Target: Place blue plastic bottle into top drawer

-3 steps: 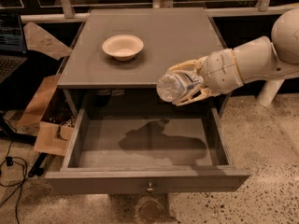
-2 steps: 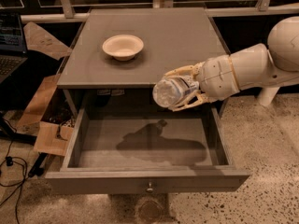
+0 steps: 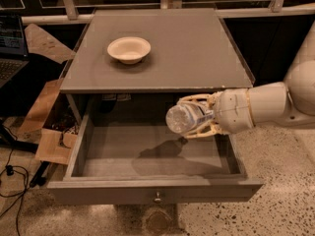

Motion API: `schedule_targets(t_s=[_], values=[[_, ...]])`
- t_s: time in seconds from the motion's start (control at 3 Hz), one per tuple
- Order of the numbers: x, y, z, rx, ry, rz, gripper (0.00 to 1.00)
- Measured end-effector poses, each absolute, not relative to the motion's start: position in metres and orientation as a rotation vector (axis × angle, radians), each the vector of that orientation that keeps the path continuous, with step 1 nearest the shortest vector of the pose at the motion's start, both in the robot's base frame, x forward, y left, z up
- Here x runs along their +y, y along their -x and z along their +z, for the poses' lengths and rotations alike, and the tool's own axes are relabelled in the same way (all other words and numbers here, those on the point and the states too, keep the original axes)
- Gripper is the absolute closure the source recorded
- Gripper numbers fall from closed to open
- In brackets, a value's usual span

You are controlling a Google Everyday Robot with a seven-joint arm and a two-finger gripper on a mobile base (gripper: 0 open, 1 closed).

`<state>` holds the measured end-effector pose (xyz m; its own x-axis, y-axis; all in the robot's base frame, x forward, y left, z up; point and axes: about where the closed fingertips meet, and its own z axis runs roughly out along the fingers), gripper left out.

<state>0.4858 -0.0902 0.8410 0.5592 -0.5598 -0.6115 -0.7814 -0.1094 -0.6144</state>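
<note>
Bottle first: the blue plastic bottle (image 3: pixel 183 118) lies sideways in the gripper (image 3: pixel 196 117), whose cream fingers (image 3: pixel 195 100) are clamped on its body from above and below. One rounded end sticks out past the fingertips, away from the wrist. A second ago bottle and gripper hung level with the front edge of the cabinet top (image 3: pixel 197 48). Now both sit lower, under that edge, in the air over the right half of the open top drawer (image 3: pixel 147 187). The bottle does not touch the drawer floor, where its shadow (image 3: pixel 160 155) lies beneath the gripper and slightly beyond its fingertips. The drawer's knob (image 3: pixel 157 197) is below, on the front panel. The cream bowl (image 3: pixel 129 49) rests on the cabinet top, well apart from the gripper and unmoved.
</note>
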Motion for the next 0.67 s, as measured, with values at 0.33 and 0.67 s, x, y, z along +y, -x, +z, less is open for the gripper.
schedule_targets(t_s=[0.33, 0.67], values=[[-0.11, -0.493, 0.8, 1.173, 1.76, 0.204, 1.0], [-0.124, -0.511, 0.761, 1.202, 1.721, 0.216, 1.0]])
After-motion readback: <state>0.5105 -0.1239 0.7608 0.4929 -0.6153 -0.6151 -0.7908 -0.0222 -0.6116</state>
